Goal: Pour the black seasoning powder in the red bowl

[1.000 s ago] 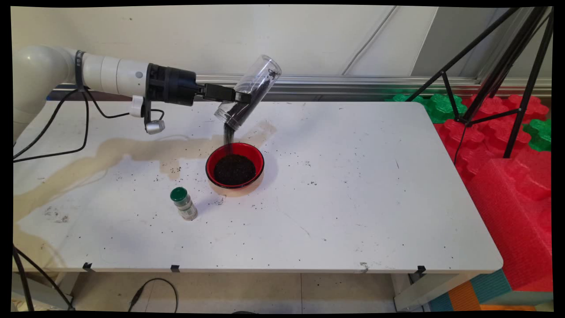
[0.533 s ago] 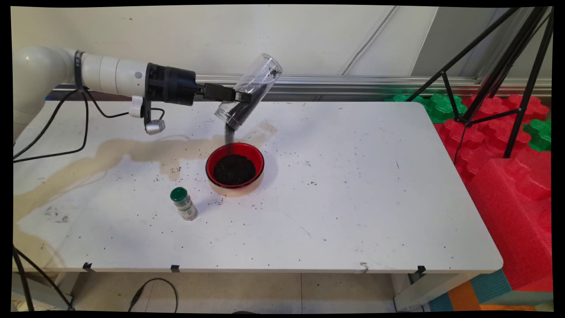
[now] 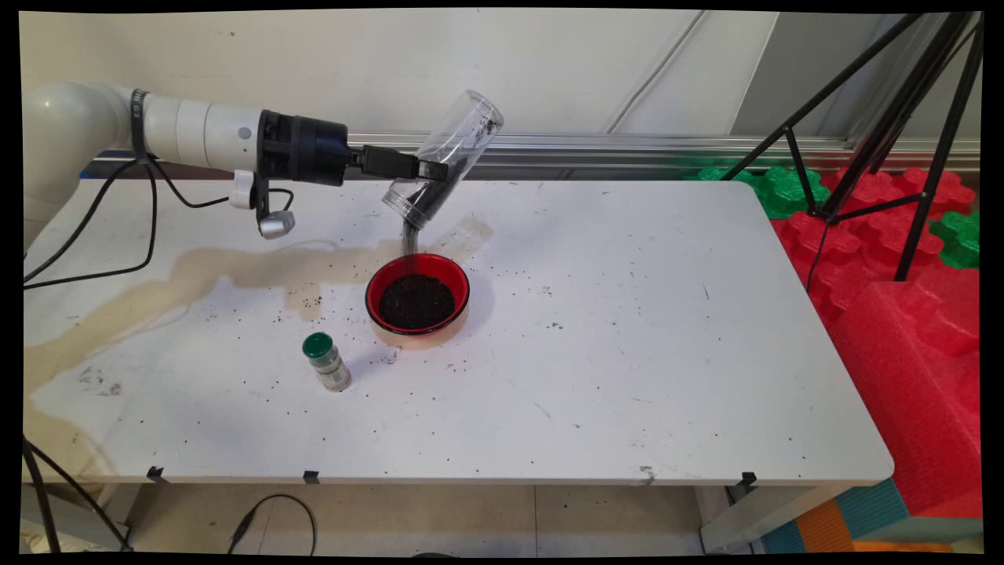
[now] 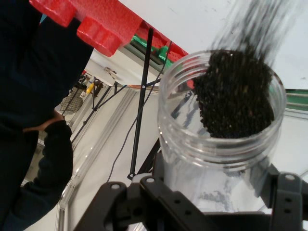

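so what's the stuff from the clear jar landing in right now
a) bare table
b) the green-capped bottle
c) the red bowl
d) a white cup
c: the tilted clear jar, held by the gripper, sends a dark stream straight down into the red bowl, already full of dark grains.

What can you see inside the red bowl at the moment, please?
The red bowl holds a mound of dark granules, fed by a stream from the tilted clear jar. The granules hide the bowl's bottom.

A stained white table was set before a pale wall; red foam blocks and a black tripod were seen beside it.
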